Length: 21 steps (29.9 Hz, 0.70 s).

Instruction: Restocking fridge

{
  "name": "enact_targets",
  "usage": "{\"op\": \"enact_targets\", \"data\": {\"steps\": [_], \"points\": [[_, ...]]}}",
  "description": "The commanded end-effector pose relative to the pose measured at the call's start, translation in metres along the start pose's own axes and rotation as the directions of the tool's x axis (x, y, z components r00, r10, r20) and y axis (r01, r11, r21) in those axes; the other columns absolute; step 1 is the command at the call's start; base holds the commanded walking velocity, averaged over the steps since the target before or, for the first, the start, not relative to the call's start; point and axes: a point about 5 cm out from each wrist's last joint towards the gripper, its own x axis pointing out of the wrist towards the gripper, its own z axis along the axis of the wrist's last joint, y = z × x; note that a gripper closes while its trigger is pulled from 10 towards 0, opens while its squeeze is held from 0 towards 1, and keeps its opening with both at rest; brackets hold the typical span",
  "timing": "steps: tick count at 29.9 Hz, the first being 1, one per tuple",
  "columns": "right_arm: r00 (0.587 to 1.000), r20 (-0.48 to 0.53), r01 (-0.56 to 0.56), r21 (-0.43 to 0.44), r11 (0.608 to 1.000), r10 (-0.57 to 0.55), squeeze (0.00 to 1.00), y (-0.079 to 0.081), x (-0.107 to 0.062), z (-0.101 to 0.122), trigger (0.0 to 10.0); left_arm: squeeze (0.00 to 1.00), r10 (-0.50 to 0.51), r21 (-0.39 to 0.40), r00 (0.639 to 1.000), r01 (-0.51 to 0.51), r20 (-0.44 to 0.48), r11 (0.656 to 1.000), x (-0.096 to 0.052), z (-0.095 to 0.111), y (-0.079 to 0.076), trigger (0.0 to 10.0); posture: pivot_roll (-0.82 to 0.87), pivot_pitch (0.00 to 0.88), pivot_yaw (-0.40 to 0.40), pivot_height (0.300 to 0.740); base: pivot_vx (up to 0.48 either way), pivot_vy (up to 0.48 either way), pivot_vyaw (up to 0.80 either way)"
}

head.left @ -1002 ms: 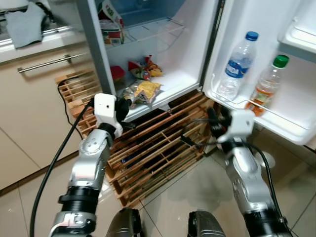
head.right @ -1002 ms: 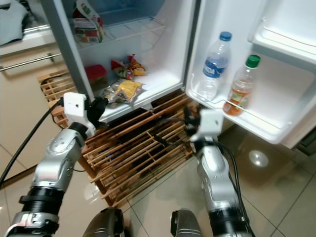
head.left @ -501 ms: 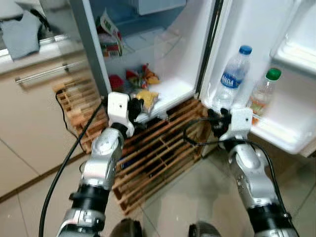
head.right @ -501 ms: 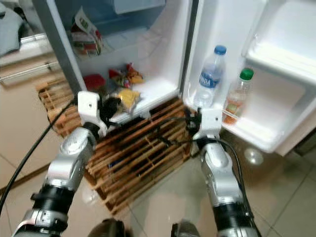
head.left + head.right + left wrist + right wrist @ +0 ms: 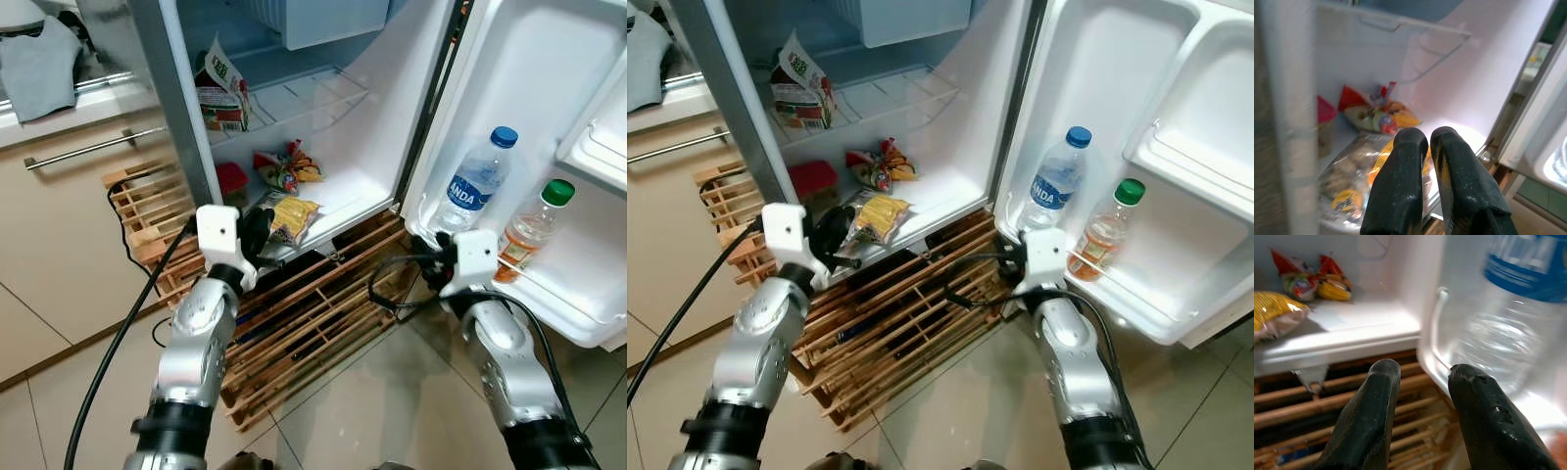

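Open fridge, wood pallet below. Snack bags blurred. Left gripper closed, empty; right gripper slightly parted, empty, water bottle at 1 o'clock.

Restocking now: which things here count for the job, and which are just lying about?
Job: fridge; water bottle; juice bottle; yellow snack bag; carton; left gripper; right gripper.

Lying about: wooden pallet; grey cloth; black cable.

Bright, even light; wrist views slightly blurred.
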Motion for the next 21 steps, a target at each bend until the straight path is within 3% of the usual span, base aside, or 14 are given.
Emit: {"op": "enact_targets", "data": {"steps": [1,10,21], "points": [[1.000,-0.017,0.015,-0.013,1.000,-0.015,0.00,-0.007,-0.003,-0.003,10.0,0.00,-0.031,0.000,0.999,0.031,0.025,1.000,0.003,0.004,-0.009,10.0,-0.10,0.000,-0.026,0.740,0.000,0.000,0.00],[0.999,-0.044,0.011,-0.004,1.000,-0.011,0.00,-0.005,-0.009,-0.012,10.0,0.00,-0.049,0.042,0.998,0.047,0.029,0.998,0.001,0.007,-0.010,10.0,-0.10,0.000,-0.023,0.740,0.000,0.000,0.00],[0.992,-0.107,-0.071,-0.041,0.997,0.066,0.00,0.000,-0.024,-0.028,10.0,0.00,-0.104,-0.002,0.993,0.104,0.064,0.995,-0.004,0.010,-0.016,10.0,-0.11,0.000,-0.017,0.740,0.000,-0.457,0.00]]}}
